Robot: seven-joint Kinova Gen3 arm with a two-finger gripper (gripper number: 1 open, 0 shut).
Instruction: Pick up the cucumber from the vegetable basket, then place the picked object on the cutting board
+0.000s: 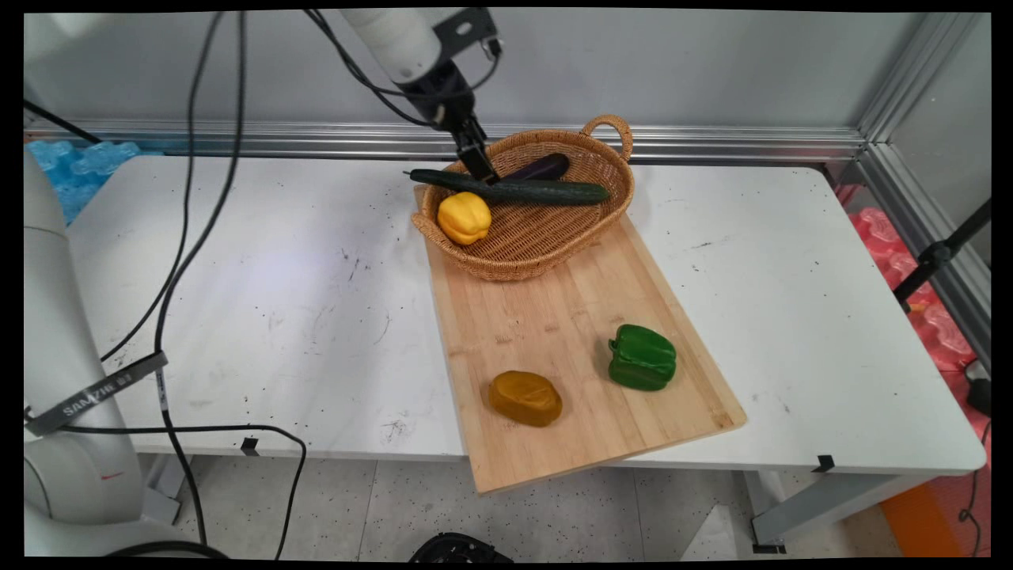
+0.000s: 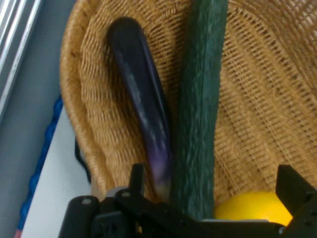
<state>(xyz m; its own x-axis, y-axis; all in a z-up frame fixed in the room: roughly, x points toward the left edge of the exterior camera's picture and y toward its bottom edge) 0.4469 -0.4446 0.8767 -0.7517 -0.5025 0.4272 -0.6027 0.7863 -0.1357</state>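
Pincer [image 1: 484,171] above the far-left part of the wicker basket [image 1: 589,229], black cables trailing from the wrist. Fingers spread apart in the hand view, one [image 2: 137,179] beside the eggplant's [image 2: 143,104] near end, the other [image 2: 296,187] out past the yellow pepper [image 2: 255,207]; nothing clamped between them. Cucumber [image 1: 518,190] lying across the basket, left end poking over the rim, running up between the two fingers. Eggplant alongside the cucumber on its far side, touching or nearly so. Yellow pepper resting against the basket's left wall, just below the cucumber. Basket seated on the far end of the wooden cutting board [image 1: 554,317]. Green pepper [image 1: 642,358] and brown potato-like lump [image 1: 525,397] on the board's near end, apart from each other. Board angled across the white table [image 1: 277,301], near corner overhanging the table's edge.
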